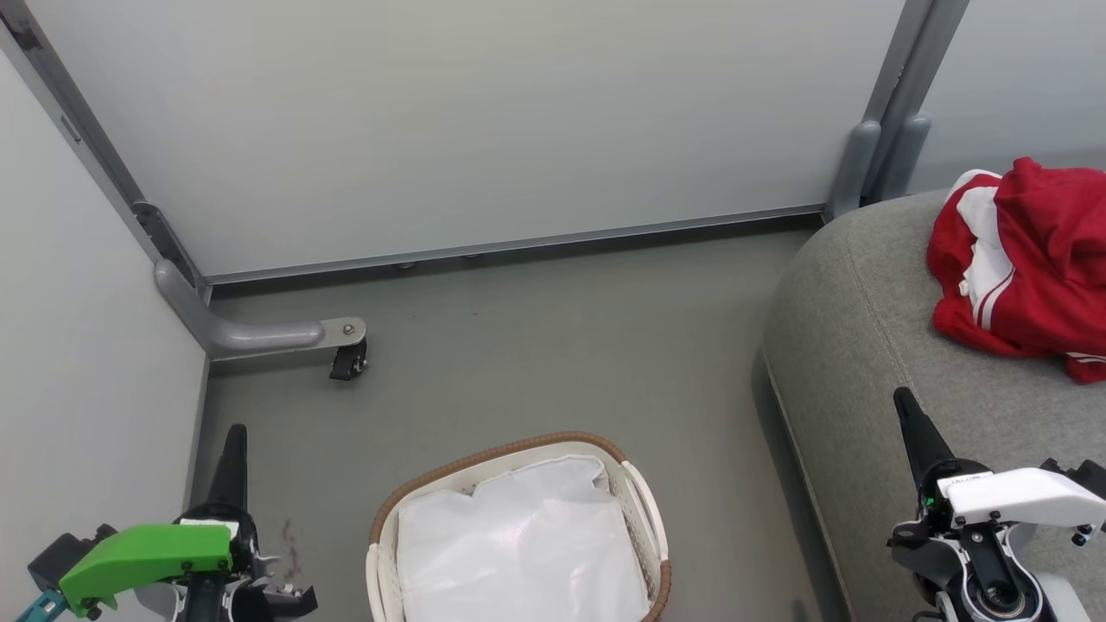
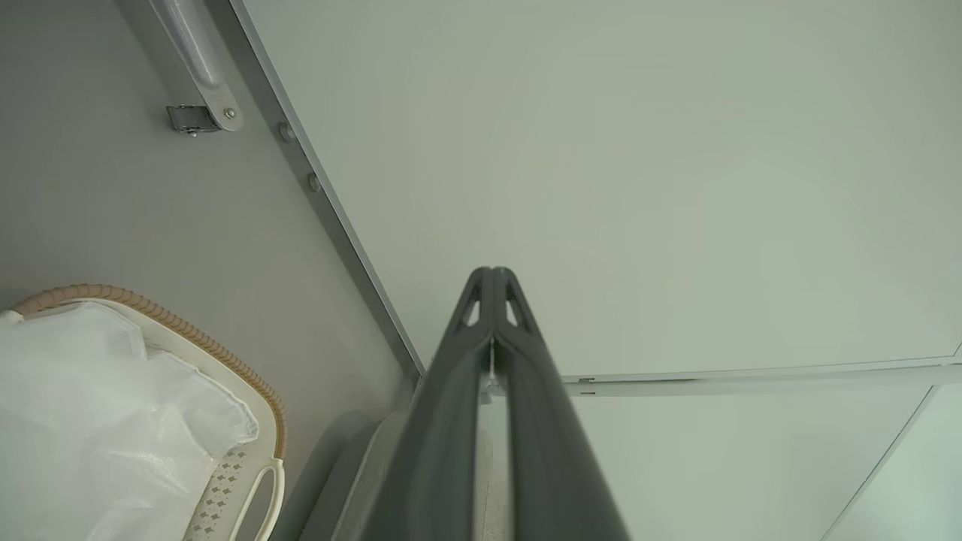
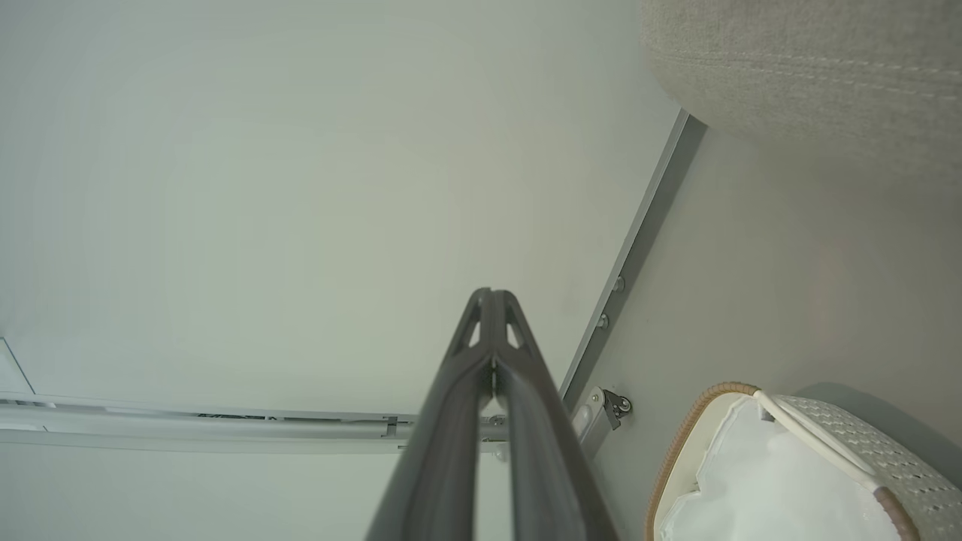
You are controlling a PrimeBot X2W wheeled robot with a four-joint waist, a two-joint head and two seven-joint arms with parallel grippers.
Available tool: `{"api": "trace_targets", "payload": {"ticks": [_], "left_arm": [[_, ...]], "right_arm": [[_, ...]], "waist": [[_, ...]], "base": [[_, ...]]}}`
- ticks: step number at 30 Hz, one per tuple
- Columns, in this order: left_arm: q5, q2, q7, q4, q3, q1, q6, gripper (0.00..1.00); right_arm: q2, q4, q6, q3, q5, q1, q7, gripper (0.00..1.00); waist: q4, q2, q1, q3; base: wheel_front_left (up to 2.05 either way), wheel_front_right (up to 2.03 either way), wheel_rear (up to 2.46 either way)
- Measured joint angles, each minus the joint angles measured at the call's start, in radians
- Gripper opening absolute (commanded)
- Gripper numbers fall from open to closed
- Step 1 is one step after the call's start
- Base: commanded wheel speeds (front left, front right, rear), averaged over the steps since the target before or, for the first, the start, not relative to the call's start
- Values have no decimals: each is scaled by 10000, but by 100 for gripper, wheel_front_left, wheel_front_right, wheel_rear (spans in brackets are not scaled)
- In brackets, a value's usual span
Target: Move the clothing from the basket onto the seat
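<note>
Both end effectors are at rest low in the head view, the left end effector (image 1: 235, 442) at the lower left above the floor (image 1: 562, 345) and the right end effector (image 1: 909, 419) at the lower right over the front part of the seat (image 1: 864, 345). On each one the two dark fingers are pressed together to a single point and hold nothing; the two wrist views show the same, with the tips meeting against the pale wall. The clothing (image 1: 1032, 259) lies as a crumpled red heap with white stripes on the grey seat, near its back and at the right edge of the head view, well apart from both arms. The basket (image 1: 484, 456) stands on the floor between the arms, and inside it I see the white liner (image 1: 518, 544) and no red fabric, although its near end is cut off by the picture border. I judge that the moving step is done, or very nearly, and that the task is in its closing phase. The next move, in my opinion, calls for one check that nothing red hides under the liner; if something does, one end effector must open, go down into the basket and take it to the seat.
</note>
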Motion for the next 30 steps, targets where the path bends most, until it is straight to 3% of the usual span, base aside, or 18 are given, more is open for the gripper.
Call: {"api": "trace_targets", "payload": {"ticks": [30], "left_arm": [[-1701, 12, 437, -245, 107, -197, -44, 0]], "right_arm": [[-13, -282, -2, -136, 1856, 80, 460, 0]], "waist": [[15, 0, 0, -67]], "base": [[0, 0, 0]]}}
